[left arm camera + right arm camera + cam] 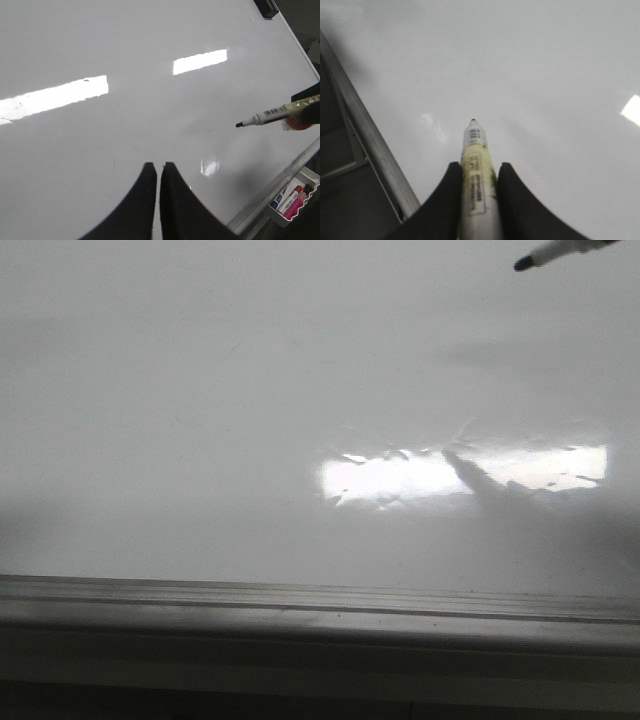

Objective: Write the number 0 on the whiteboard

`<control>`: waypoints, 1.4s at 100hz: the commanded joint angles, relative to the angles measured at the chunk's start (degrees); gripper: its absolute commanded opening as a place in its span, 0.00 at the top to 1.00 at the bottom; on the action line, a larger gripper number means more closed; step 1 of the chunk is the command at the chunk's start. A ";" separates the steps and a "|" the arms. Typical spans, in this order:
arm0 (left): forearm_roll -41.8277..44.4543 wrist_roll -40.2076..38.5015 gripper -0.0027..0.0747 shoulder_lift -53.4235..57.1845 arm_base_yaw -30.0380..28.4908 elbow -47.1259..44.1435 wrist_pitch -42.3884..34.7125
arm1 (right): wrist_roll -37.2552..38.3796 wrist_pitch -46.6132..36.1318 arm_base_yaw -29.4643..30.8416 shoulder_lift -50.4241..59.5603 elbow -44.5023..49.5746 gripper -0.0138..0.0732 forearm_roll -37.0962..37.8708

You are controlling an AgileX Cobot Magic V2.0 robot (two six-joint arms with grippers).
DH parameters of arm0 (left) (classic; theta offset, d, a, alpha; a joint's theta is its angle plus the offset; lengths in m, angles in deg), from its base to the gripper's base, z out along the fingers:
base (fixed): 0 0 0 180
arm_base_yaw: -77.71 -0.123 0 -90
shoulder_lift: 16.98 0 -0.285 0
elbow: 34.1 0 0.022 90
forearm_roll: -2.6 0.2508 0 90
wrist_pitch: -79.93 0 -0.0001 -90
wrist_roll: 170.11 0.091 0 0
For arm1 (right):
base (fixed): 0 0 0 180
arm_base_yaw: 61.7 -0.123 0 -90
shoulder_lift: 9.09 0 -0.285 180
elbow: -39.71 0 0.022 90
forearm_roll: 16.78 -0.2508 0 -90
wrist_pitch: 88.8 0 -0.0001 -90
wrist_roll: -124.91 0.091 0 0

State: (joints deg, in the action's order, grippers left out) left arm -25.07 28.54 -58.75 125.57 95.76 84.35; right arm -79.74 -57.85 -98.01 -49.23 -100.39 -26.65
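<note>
The whiteboard (200, 420) fills the front view, glossy white with a bright glare patch and a grey rail along its near edge. No drawn number 0 shows on it in any view. My right gripper (479, 167) is shut on a white marker (476, 185) with a yellowish label, black tip uncapped, held above the board. The marker's tip (524, 263) enters the front view at the top right. The marker also shows in the left wrist view (272, 114). My left gripper (156, 166) is shut and empty over the board (125, 50).
The grey rail (300, 600) runs along the board's near edge and shows in the right wrist view (365, 145). A small tray (292, 197) with several coloured markers sits beyond the rail. A black object (266, 7) lies at the board's far corner.
</note>
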 commanded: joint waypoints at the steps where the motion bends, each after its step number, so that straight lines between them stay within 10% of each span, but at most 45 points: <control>1: -0.69 -0.69 0.99 0.06 -0.03 1.68 -4.42 | 0.20 -8.26 0.29 -1.87 -1.28 0.91 0.28; 140: -0.69 -0.69 0.99 0.06 -0.03 1.68 -5.14 | -0.83 -19.49 -0.91 -23.13 -3.88 0.91 3.91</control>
State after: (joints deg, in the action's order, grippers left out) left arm -25.20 28.44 -58.75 125.57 95.76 84.02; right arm -80.22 -75.30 -98.93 -72.13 -102.30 -23.14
